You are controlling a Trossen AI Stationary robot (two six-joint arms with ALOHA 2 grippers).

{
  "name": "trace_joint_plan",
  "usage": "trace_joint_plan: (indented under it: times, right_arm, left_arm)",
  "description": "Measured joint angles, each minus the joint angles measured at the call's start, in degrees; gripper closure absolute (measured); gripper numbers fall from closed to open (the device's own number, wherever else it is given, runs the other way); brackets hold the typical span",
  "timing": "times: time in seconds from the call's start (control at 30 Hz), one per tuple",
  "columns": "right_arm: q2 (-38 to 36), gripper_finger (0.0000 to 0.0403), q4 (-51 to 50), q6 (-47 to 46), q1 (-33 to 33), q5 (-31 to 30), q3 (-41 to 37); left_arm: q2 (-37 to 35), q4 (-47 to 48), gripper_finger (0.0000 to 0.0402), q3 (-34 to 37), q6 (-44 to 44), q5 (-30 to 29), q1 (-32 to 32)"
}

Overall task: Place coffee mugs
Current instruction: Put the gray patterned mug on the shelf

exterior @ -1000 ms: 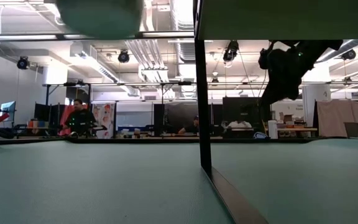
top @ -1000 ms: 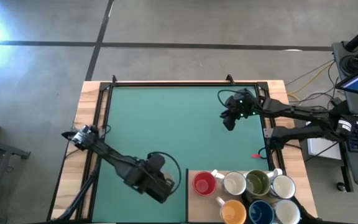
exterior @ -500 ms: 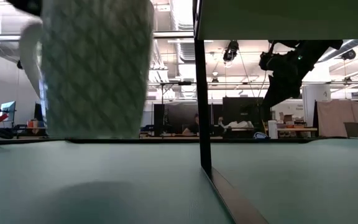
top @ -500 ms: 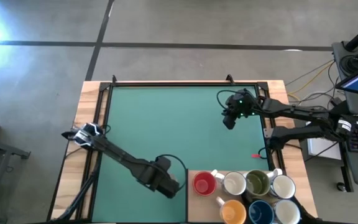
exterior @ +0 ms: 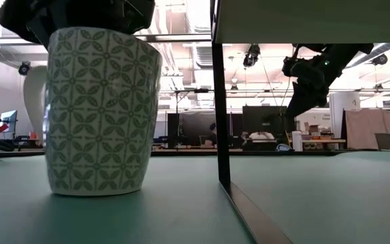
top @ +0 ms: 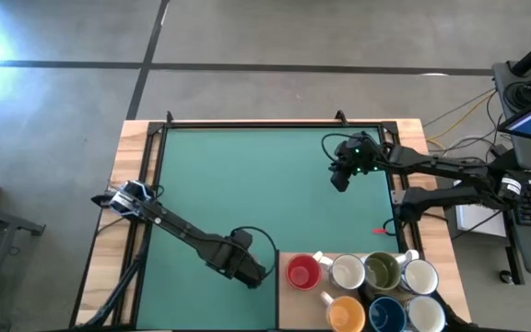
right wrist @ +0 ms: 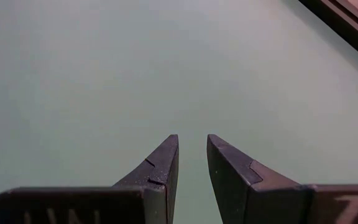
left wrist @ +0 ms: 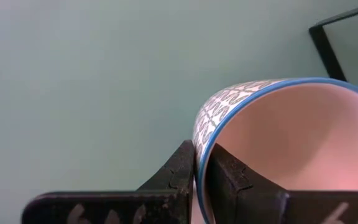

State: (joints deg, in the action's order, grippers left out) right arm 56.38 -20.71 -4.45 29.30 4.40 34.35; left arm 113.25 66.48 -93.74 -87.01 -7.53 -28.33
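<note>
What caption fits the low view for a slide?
Left gripper sets a green-patterned white mug upright on the green mat.

High view looks straight down on your whole green mat [top: 247, 184] and both arms. Low view sits at mat level, facing the room, very near the patterned mug [exterior: 103, 112]. Left wrist view shares that mug [left wrist: 278, 143], close. Right wrist view faces bare mat.

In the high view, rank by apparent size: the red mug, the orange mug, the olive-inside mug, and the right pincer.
1. Right pincer: largest; it hangs above the mat, nearer the camera.
2. Orange mug, red mug and olive-inside mug: near alike, so I will not rank them.
</note>
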Motion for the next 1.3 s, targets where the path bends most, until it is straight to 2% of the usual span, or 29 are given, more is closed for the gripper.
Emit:
trace_joint_plan:
  times: [0.2, 0.53, 0.7, 0.93, 1.1, 1.3]
  right_arm:
    - [-0.02, 0.0330, 0.02, 0.00, 0.00, 0.00, 0.00]
    - [-0.02, 0.0330, 0.01, 0.00, 0.00, 0.00, 0.00]
    - [-0.02, 0.0330, 0.01, 0.00, 0.00, 0.00, 0.00]
    - [-0.02, 0.0330, 0.02, 0.00, 0.00, 0.00, 0.00]
    - [-0.02, 0.0330, 0.01, 0.00, 0.00, 0.00, 0.02]
    - [-0.02, 0.0330, 0.01, 0.00, 0.00, -0.01, 0.02]
  left_arm:
    - [0.00, -0.04, 0.0381, 0.48, 1.02, -0.17, -0.01]
    - [-0.27, 1.53, 0.0319, -2.94, 9.99, -0.20, -0.02]
    - [-0.63, 5.14, 0.0298, -6.79, 21.01, -1.85, -1.82]
    - [-0.90, 15.81, 0.0289, -9.77, 35.37, -2.40, -3.96]
    - [-1.66, 14.93, 0.0289, -9.35, 47.79, -4.57, -6.79]
    - [-2.03, 13.29, 0.0289, -8.70, 48.86, -10.85, -9.15]
